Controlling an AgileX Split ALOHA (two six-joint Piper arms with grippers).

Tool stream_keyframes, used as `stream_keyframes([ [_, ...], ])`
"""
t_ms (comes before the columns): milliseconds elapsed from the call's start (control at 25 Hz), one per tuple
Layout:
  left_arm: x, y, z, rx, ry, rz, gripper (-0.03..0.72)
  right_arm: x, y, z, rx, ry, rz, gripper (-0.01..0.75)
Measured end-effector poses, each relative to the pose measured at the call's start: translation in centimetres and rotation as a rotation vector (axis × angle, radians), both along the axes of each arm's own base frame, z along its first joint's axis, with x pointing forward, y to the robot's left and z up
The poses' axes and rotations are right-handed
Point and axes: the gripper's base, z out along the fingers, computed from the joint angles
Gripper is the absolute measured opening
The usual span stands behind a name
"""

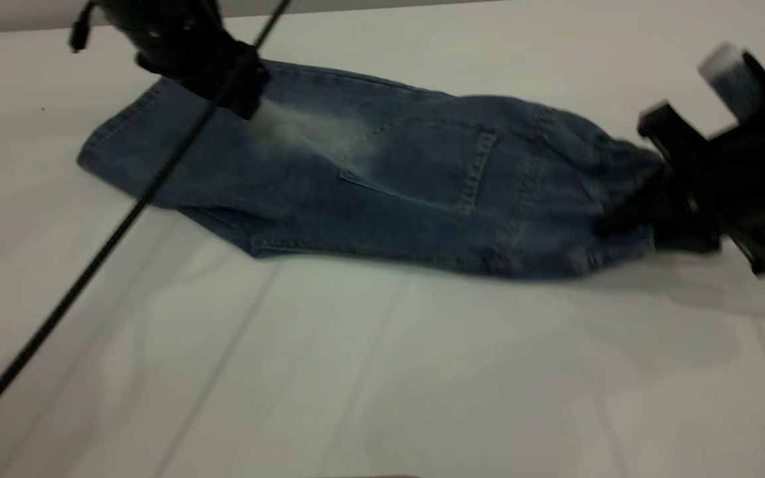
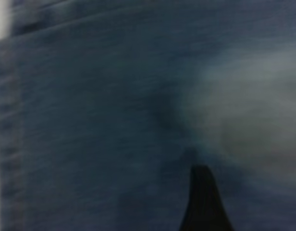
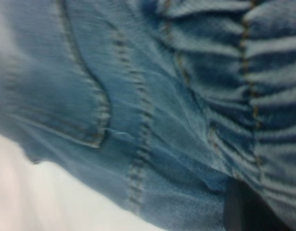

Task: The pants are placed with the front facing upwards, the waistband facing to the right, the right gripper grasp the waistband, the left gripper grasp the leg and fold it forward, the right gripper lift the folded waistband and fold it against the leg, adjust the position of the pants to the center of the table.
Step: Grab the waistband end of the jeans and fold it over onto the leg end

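Your right gripper (image 1: 621, 216) pinches the waistband (image 1: 595, 199) of the pants (image 1: 356, 179), folded lengthwise on the table (image 1: 382, 372). Your left gripper (image 1: 250, 109) sits on the leg by the pale thigh patch; whether it is open or closed, you cannot tell.

The left gripper (image 1: 250, 99) is mostly chopped off at the 11 o'clock edge of the exterior view, so only a dark lump sits over the pants (image 1: 382, 179) leg and I can't tell how its jaws stand. Its own wrist view is just smeared denim with one black fingertip (image 2: 203, 199) poking in at 6 o'clock. The right gripper (image 1: 621, 212), out at 3 o'clock, is motion-blurred against the waistband (image 1: 595, 192), with the fingertips lost in the gathers and pinching the cloth. Its wrist view only catches a dark sliver (image 3: 244, 211) around 5 o'clock. The cable (image 1: 110, 245) runs out of frame at 8 o'clock.
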Motion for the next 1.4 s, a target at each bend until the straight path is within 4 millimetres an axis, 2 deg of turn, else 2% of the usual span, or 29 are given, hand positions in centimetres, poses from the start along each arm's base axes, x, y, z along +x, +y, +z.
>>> stream_keyframes([
  [160, -0.7, -2.0, 0.0, 0.000, 0.001, -0.048, 0.443, 1.8, 0.1, 1.8, 0.004, -0.094, 0.031, 0.058],
  [320, -1.4, -3.4, -0.1, 0.001, 0.003, -0.084, 0.443, 3.3, 0.2, 4.6, -0.013, -0.190, 0.069, 0.058],
  [440, -2.1, -5.0, -1.2, 0.008, 0.025, -0.122, 0.443, 3.8, 0.2, 6.7, -0.022, -0.232, 0.101, 0.057],
  [760, -4.6, -9.7, -4.9, -0.002, 0.057, -0.222, 0.443, 4.1, 0.8, 11.4, 0.020, -0.339, 0.193, 0.057],
  [960, -6.2, -12.5, -5.2, -0.054, 0.049, -0.243, 0.442, 3.5, 1.4, 13.7, 0.087, -0.393, 0.254, 0.056],
  [1120, -7.6, -14.5, -5.2, -0.080, 0.047, -0.274, 0.442, 3.0, 1.6, 14.4, 0.113, -0.414, 0.303, 0.056],
  [1280, -7.5, -14.0, -3.4, -0.065, 0.056, -0.259, 0.442, 2.9, 1.7, 14.5, 0.121, -0.420, 0.321, 0.055],
  [1400, -5.9, -11.7, -1.2, -0.065, 0.039, -0.199, 0.442, 3.1, 1.7, 14.9, 0.148, -0.438, 0.298, 0.054],
])
